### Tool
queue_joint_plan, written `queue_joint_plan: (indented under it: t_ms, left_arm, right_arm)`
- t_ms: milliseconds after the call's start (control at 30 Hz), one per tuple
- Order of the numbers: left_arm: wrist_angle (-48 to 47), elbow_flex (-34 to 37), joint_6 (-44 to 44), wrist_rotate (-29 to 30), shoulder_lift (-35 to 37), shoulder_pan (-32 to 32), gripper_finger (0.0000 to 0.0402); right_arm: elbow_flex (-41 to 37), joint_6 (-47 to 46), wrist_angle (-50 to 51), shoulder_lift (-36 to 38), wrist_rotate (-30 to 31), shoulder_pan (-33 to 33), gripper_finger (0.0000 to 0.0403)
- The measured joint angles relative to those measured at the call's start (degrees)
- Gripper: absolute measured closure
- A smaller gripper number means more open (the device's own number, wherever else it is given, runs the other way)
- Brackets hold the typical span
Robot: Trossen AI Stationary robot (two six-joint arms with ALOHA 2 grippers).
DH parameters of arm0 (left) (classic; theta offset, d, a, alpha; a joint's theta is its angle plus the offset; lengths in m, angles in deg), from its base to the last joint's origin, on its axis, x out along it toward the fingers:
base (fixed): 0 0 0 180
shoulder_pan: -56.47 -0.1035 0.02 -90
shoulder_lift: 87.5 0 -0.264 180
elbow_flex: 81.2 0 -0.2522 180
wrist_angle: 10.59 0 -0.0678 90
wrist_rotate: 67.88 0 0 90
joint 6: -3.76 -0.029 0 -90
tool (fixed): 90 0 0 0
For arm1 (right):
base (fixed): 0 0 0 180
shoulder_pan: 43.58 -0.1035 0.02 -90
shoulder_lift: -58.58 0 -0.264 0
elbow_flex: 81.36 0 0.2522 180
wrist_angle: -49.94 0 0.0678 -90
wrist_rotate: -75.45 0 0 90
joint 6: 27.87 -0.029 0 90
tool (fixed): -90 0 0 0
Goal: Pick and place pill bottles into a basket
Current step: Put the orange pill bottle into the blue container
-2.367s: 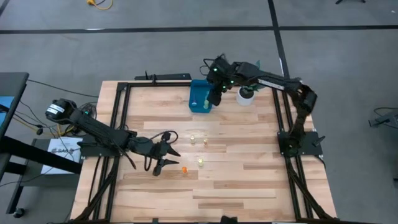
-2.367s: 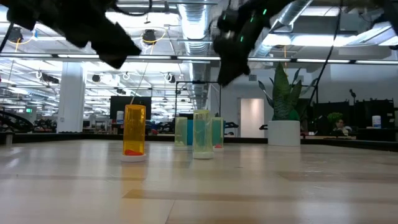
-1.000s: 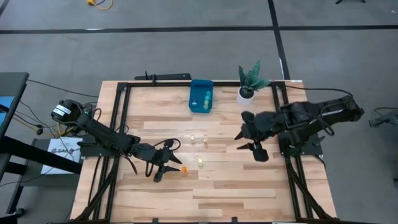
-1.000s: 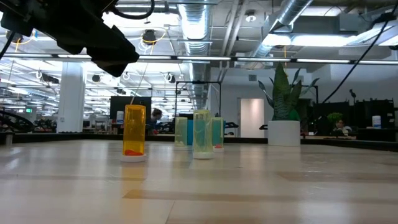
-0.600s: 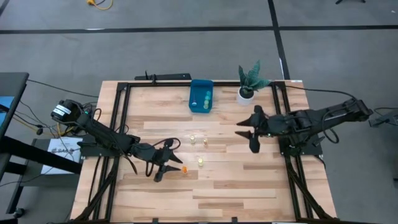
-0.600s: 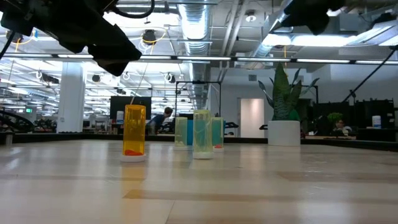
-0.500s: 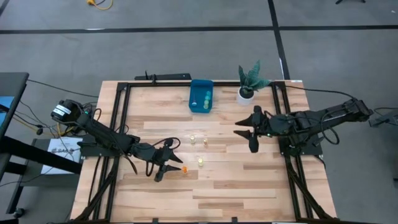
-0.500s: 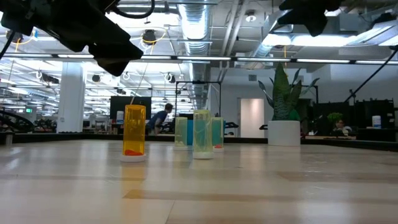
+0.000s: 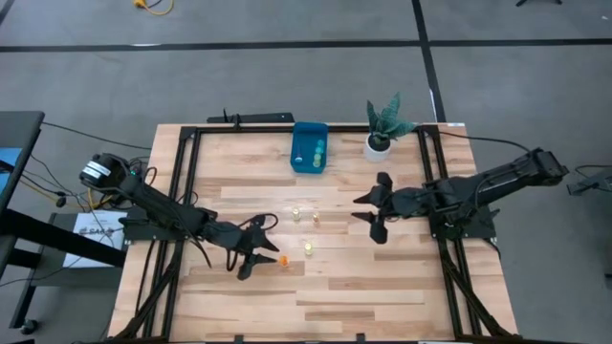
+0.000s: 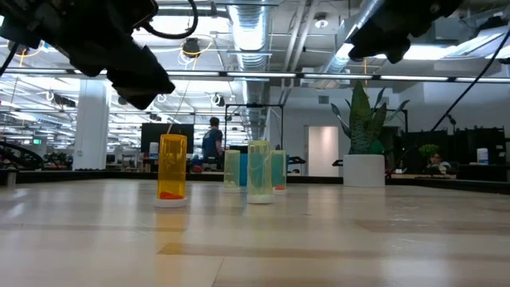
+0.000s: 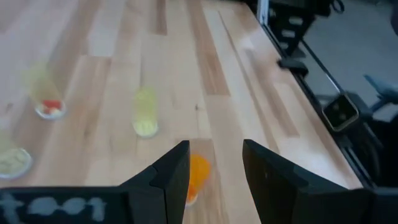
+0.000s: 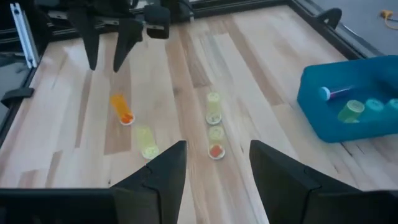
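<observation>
Right end effector [image 9: 368,208] swung back from blue basket [image 9: 310,151], fingers apart, empty, heading toward three bottles [image 9: 308,219] mid-table. Left end effector [image 9: 260,250] open, poised beside orange bottle [image 9: 283,260]. Next pick probably near.

Left gripper [image 11: 214,168]: in its own wrist view we see its dark fingers cut off by the picture's edge, and they cover part of the orange bottle [image 11: 197,176].
Other bottles [image 11: 145,112]: blurred in that view; we cannot read their caps or contents.
Low view: the arms leave by the top edge; the blue basket [image 10: 244,170] is mostly hidden behind the pale bottles.
Basket contents [image 9: 310,155]: too small from above for us to count.
Person [image 10: 213,143]: distant, indistinct.
</observation>
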Motion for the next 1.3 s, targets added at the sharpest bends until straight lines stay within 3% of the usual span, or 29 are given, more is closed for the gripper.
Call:
queue_joint_plan:
  t_ms: [167, 333, 800, 1033, 1300]
  left_arm:
    - [-1.5, 0.0, -1.1, -2.3, -1.6, 0.4, 0.0264]
    - [-5.5, 0.0, -2.3, -0.5, -1.6, -0.1, 0.0264]
    - [-12.0, 0.0, -3.4, -0.3, -1.6, -0.1, 0.0264]
    - [-10.8, 0.0, -5.1, -0.4, -1.6, -0.1, 0.0264]
    - [-8.2, 0.0, -4.8, 1.6, -3.3, -0.1, 0.0264]
  right_arm:
    - [0.0, 1.7, -1.1, -1.0, 0.0, 0.1, 0.0234]
    - [0.0, 6.1, -3.8, -0.2, 0.1, -0.8, 0.0234]
    - [0.0, 5.2, -5.1, -0.2, -0.5, -1.4, 0.0234]
    - [0.0, 4.4, -4.8, -0.2, -4.6, -1.4, 0.0234]
    - [0.0, 4.4, -4.8, -0.2, -4.6, -1.4, 0.0234]
